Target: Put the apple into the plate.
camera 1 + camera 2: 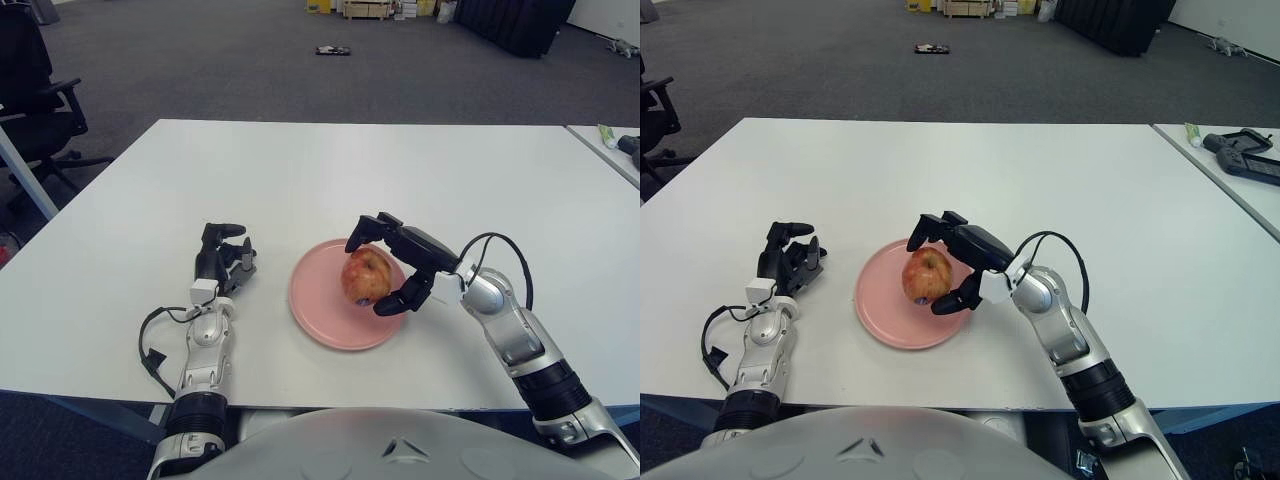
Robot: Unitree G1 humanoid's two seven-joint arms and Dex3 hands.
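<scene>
— Both hands in view?
— Yes. My right hand (388, 268) wraps its fingers around the apple (365, 275), low over the pink plate (322, 310). My left hand (222, 262) shows left of it, curled, empty.

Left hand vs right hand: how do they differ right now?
The right hand is over the pink plate, fingers wrapped around the apple; the left hand shows left of the plate, away from both. The right hand grasps the apple from its right side; the left hand holds nothing, fingers curled. The right arm reaches in towards the middle; the left arm points straight ahead. Both are dark three-finger hands on silver arms.
</scene>
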